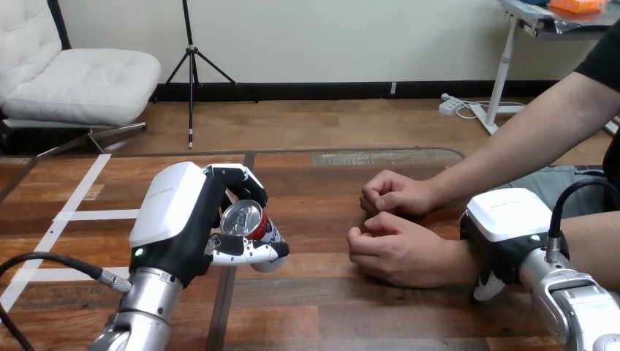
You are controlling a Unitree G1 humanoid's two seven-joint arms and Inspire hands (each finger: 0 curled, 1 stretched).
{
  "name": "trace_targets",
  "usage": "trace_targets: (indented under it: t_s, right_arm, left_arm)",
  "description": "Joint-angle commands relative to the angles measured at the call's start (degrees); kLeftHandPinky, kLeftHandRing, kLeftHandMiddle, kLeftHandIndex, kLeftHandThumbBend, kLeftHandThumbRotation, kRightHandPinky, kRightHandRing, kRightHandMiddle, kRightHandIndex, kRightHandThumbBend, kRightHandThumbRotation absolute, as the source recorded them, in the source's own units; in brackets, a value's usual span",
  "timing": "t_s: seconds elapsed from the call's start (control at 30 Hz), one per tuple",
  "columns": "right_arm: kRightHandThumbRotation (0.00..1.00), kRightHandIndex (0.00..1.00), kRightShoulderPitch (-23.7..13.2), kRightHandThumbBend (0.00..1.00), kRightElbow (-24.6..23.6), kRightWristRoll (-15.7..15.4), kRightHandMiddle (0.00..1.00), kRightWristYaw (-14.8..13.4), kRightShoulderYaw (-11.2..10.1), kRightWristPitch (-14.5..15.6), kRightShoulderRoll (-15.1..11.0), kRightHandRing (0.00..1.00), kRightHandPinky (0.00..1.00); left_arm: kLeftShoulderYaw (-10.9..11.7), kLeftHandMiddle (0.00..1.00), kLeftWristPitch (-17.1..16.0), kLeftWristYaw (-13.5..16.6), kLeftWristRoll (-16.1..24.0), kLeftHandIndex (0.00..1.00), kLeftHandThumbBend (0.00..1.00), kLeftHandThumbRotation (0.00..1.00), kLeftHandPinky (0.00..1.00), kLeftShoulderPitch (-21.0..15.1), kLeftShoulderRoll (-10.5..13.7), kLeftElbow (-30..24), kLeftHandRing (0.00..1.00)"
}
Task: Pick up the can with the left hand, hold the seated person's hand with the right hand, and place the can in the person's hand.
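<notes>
Currently the left hand [175, 219] sits lower left of centre, its fingers [252, 251] clamped on the can [248, 223]: thumb across the near side, the others curled over the far side. The can is tilted, silver top facing up toward the camera, red-and-white body angling down to the right. I can't tell whether its base touches the bench [314, 307]. The person's arms come in from the upper right and right edge. Both of the person's hands are loosely curled, knuckles down on the bench right of centre, the farther hand [395, 194] just above the nearer hand [391, 248] and almost touching it. The can is well apart from both, with bare bench between. The right hand [504, 219] is at lower right, its white back over the person's wrist [457, 263] behind the nearer hand. One finger [484, 287] curls down round the wrist's near side; the rest are hidden. White tape strips [73, 212] lie on the bench at far left.
</notes>
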Motion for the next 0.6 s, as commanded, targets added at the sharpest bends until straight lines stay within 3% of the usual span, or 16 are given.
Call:
trace_targets:
  t_s: [0.0,0.33,0.57]
  right_arm:
    - [0.0,0.52,-2.6,0.72,-0.8,1.3,0.36,-1.4,-0.1,-0.4,0.0,0.24,0.15]
    - [0.0,0.54,-2.3,0.72,-1.5,2.3,0.44,-1.8,-0.9,-0.5,0.0,0.33,0.21]
    - [0.0,0.54,-2.3,0.71,-2.5,3.4,0.44,-1.2,-1.3,-0.1,-0.3,0.32,0.21]
  left_arm:
    - [1.3,0.4,-1.8,0.9,-0.1,0.43,0.69,0.0,0.27,-3.1,0.9,-2.8,0.33]
    - [1.3,0.4,-1.9,0.8,-0.3,0.43,0.69,0.0,0.28,-3.2,0.9,-2.7,0.33]
    - [1.4,0.4,-1.9,0.8,-0.4,0.43,0.69,0.0,0.27,-3.3,0.9,-2.6,0.33]
